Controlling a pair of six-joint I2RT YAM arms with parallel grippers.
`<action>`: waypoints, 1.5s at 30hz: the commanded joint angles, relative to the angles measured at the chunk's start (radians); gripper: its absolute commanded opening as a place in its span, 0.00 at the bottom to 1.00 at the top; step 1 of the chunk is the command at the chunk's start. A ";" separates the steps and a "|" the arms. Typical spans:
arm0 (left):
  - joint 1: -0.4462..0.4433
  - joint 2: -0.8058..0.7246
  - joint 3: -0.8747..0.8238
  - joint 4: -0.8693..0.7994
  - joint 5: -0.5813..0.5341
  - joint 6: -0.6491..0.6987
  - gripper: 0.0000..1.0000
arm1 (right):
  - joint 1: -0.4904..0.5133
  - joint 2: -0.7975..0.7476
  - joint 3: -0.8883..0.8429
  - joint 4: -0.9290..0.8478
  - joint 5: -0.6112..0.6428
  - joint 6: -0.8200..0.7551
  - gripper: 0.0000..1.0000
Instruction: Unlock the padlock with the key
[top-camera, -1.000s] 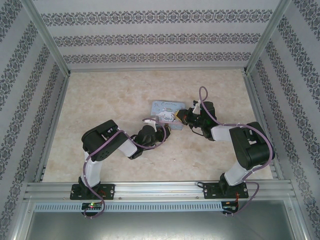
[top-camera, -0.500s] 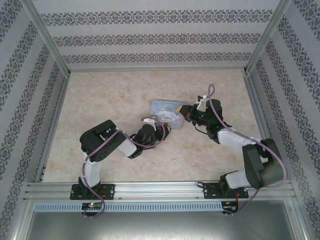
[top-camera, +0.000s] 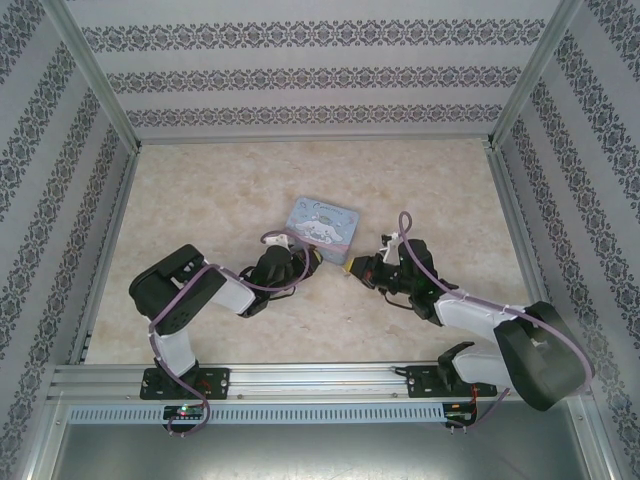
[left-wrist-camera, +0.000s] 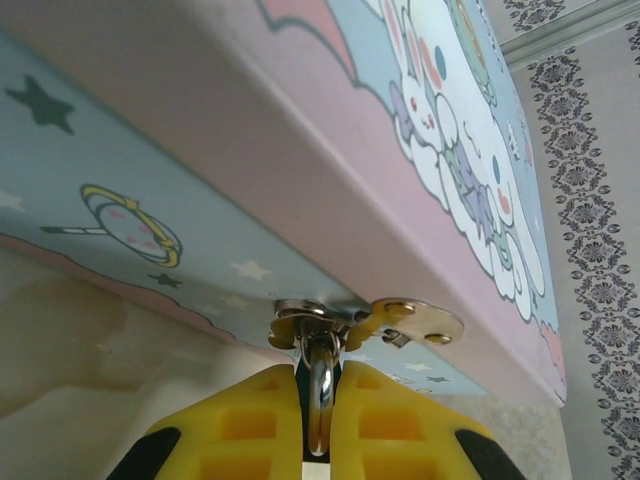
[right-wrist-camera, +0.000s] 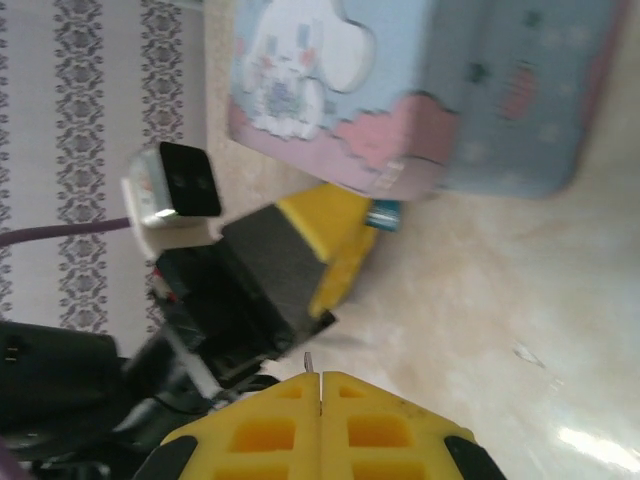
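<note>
Left gripper (top-camera: 313, 258) was pinched shut on a thin metal loop hanging from the hasp of the tin (top-camera: 322, 225), which sat near the middle of the surface (top-camera: 220, 190), well clear of every edge. That loop looked like the shackle of the padlock (right-wrist-camera: 383, 213), whose teal body peeked out at the tin's near side. Right gripper (right-wrist-camera: 320, 385), just right of the tin, was fully closed, with a grey sliver, apparently the key (right-wrist-camera: 308, 360), poking from its tips. The padlock lay ahead of it and apart, roughly along the key's long axis, so the approach looked to be the right arm's.
</note>
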 joint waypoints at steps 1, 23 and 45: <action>0.017 -0.050 0.002 -0.016 0.055 -0.029 0.00 | 0.026 -0.011 -0.039 0.044 0.079 0.026 0.00; 0.045 0.023 -0.025 0.271 0.215 -0.410 0.00 | 0.090 0.191 -0.024 0.291 0.166 0.190 0.00; 0.045 0.074 -0.035 0.431 0.228 -0.552 0.00 | 0.100 0.173 -0.007 0.296 0.243 0.245 0.00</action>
